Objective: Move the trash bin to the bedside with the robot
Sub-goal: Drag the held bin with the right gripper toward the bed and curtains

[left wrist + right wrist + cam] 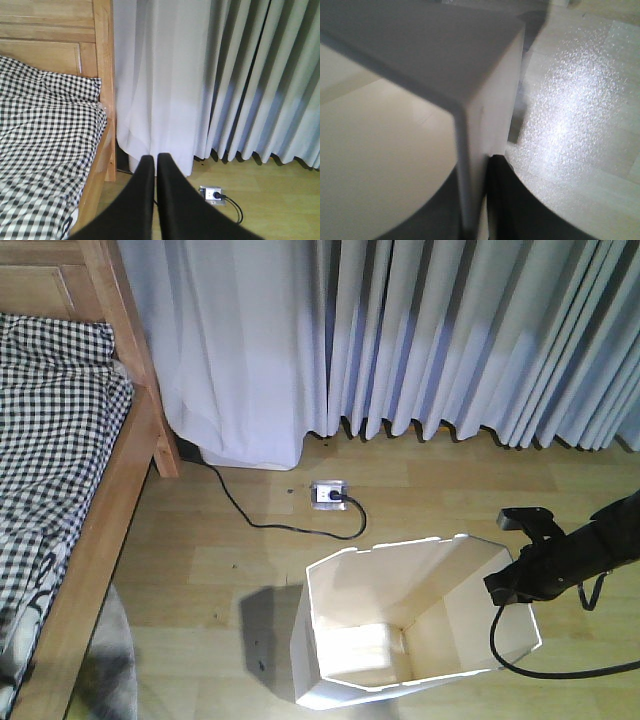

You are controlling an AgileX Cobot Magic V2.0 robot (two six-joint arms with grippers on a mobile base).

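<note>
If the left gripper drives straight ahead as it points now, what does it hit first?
Probably the white curtain, just right of the bed post; the left gripper, jaws shut, aims there. Depth is unclear.

Pale pleated curtains [450, 340] fill the top of the frame from centre to right, with daylight glowing through them in soft patches. Below lies a light wood-plank floor [200, 570]. A floor socket [329, 494] sits at centre, and a black cable [300, 531] curls from it. Along the left edge stands a bed [105, 530] of light wood with black-and-white checked bedding [50, 440].
</note>
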